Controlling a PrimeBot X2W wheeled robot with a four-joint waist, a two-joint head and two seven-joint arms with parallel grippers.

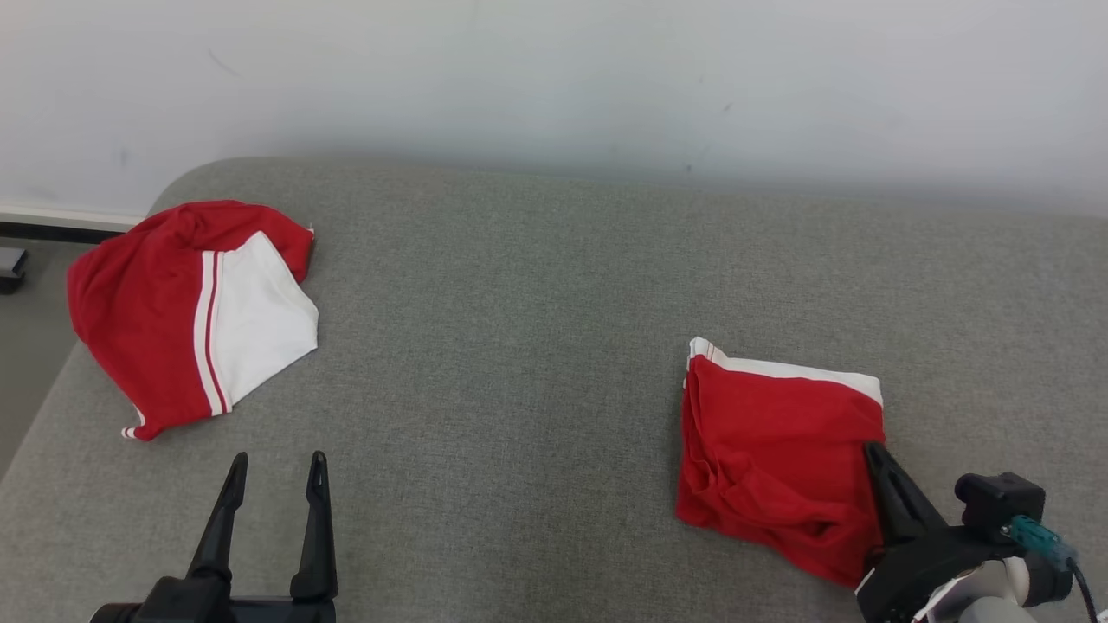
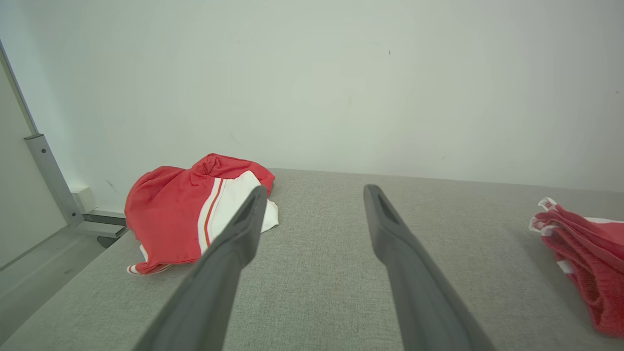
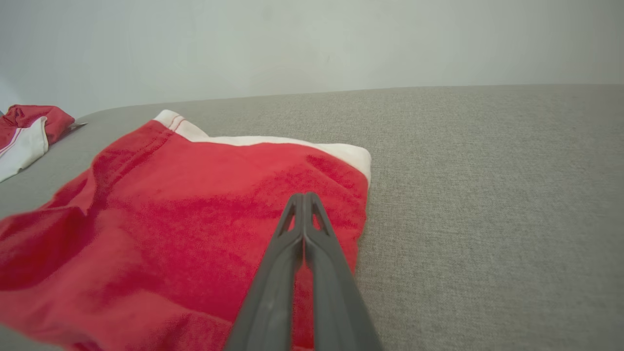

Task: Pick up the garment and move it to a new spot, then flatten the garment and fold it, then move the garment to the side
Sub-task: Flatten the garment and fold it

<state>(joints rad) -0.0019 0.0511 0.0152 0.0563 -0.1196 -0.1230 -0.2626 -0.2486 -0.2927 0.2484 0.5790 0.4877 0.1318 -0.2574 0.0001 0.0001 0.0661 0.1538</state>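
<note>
Grey upholstered surface (image 1: 537, 346) carries the folded red-and-white garment (image 1: 779, 450) near its right side. Right gripper (image 3: 303, 195) is closed tight over the garment's near corner, though whether cloth is pinched is unclear; confirm the hold, then move low to preserve folds. Left gripper (image 1: 279, 459) stands wide, empty.

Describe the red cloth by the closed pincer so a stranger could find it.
Start from the wide grey padded surface below the pale wall. On its right side, under the right gripper, lies the folded garment. Unlike the crumpled garment at the far left, it is a flat red square with a white band along its far edge.
</note>
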